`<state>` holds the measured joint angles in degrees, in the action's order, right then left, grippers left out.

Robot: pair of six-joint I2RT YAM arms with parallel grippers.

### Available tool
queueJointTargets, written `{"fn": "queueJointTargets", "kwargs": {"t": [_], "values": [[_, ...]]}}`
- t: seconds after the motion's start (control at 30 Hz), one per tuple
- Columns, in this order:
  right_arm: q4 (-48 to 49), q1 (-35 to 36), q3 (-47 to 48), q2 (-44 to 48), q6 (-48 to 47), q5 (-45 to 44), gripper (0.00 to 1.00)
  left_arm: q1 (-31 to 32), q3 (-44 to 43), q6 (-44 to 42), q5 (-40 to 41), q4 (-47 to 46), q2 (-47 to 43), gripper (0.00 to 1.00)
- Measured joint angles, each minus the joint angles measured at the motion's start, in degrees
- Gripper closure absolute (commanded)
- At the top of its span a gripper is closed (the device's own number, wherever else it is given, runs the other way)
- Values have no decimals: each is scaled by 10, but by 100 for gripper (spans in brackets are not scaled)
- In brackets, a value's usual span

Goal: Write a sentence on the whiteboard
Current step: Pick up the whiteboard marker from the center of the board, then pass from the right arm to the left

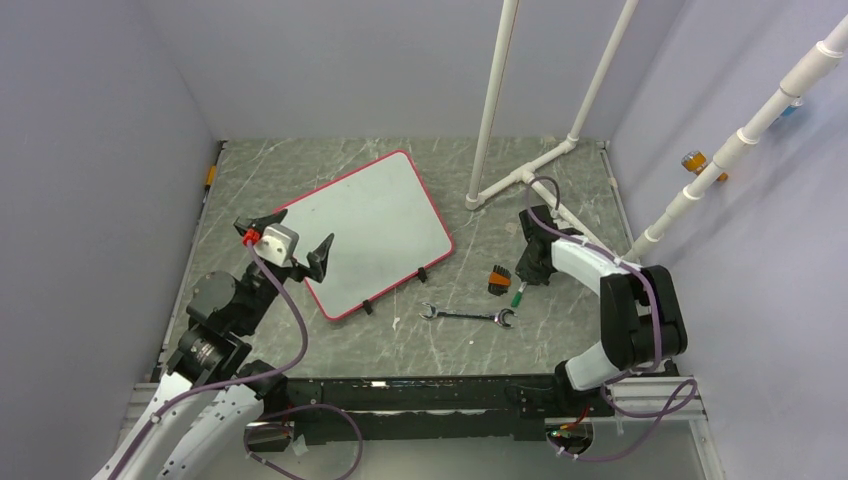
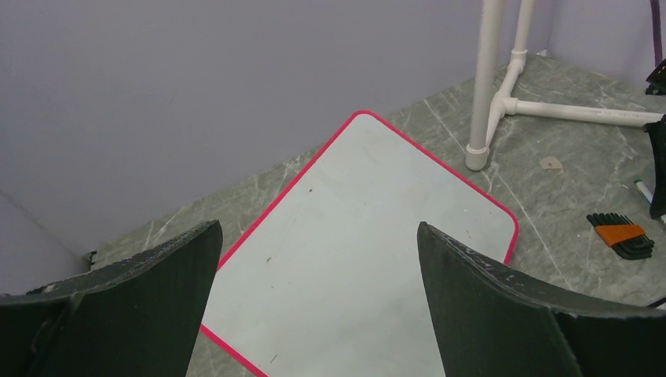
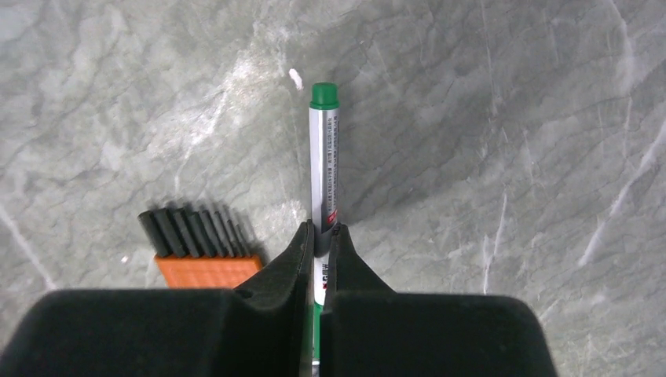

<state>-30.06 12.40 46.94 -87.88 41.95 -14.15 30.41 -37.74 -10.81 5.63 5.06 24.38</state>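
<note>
The whiteboard (image 1: pixel 375 225), white with a thin red frame, lies flat and turned at an angle on the grey marbled table; in the left wrist view its surface (image 2: pixel 369 236) is bare apart from a few specks, and no sentence is in view. My left gripper (image 1: pixel 283 237) hovers over the board's near-left edge, wide open (image 2: pixel 318 228) and holding nothing. To the right of the board, my right gripper (image 1: pixel 520 272) is down at the table, shut (image 3: pixel 320 229) on a green-capped marker (image 3: pixel 324 157) that points away from the jaws.
An orange-and-black hex key set (image 1: pixel 499 279) lies just left of the marker (image 1: pixel 517 296). A steel wrench (image 1: pixel 468 316) rests nearer the arms' bases. A white pipe frame (image 1: pixel 520 180) stands on the table behind the right gripper. Lavender-grey walls enclose the table.
</note>
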Motion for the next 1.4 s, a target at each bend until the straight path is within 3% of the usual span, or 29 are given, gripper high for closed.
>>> {"fn": "queueJointTargets", "kwargs": {"t": [0.17, 0.3, 0.53, 0.73, 0.9, 1.4], "values": [[-7, -1, -5, 85, 4, 19, 100, 0, 0, 9, -18, 0, 13, 1], [-3, -1, -1, 200, 23, 45, 100, 0, -3, 37, -50, -7, 38, 8], [15, -1, 5, 312, 88, 87, 100, 0, -8, 142, -155, -82, 102, 9], [45, -1, 20, 330, 155, 122, 100, 3, 39, 257, -256, -268, 161, 14], [77, 4, 36, 336, 200, 149, 100, 33, 41, 296, -310, -365, 253, 17], [128, 26, 68, 346, 257, 162, 100, 167, -57, 262, -273, -490, 459, 24]]}}
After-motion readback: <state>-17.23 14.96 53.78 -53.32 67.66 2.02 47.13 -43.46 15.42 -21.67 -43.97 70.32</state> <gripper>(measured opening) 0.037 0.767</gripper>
